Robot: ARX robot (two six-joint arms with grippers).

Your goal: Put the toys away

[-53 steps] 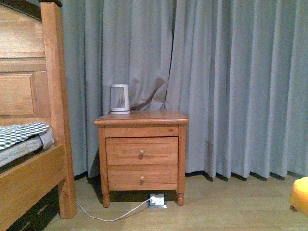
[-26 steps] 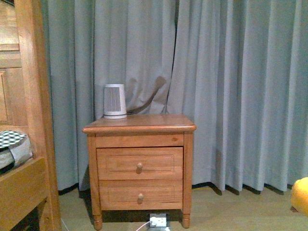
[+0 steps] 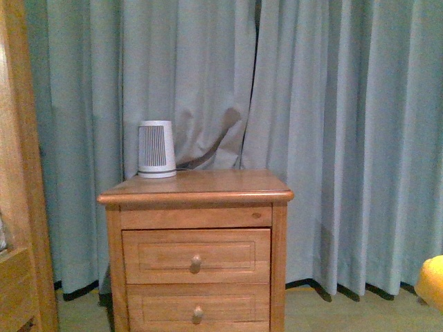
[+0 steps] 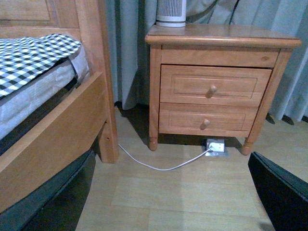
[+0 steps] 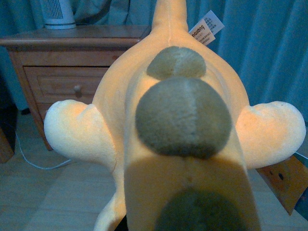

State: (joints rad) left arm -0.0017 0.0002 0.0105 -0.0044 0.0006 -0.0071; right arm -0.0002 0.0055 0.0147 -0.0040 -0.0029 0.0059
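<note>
The yellow-orange plush animal (image 5: 178, 125) fills the right wrist view, with grey-brown spots down its back, stubby limbs to each side and a white tag. My right gripper is shut on the plush animal, its fingers hidden under the toy. In the front view only a yellow edge of the plush (image 3: 432, 280) shows at the lower right. My left gripper (image 4: 168, 192) is open above bare wooden floor, one dark finger (image 4: 281, 192) at each side of its view, nothing between them.
A wooden nightstand (image 3: 197, 256) with two drawers stands before blue-grey curtains (image 3: 346, 138); a white ribbed device (image 3: 156, 150) sits on it. A bed frame (image 4: 72, 130) with checked bedding (image 4: 29, 57) stands beside it. A white cable (image 4: 159, 166) runs to a power strip (image 4: 216, 145) on the floor.
The nightstand has grown larger and shifted in the front view as the robot moved closer; the bed has slid almost out of view at the left.
</note>
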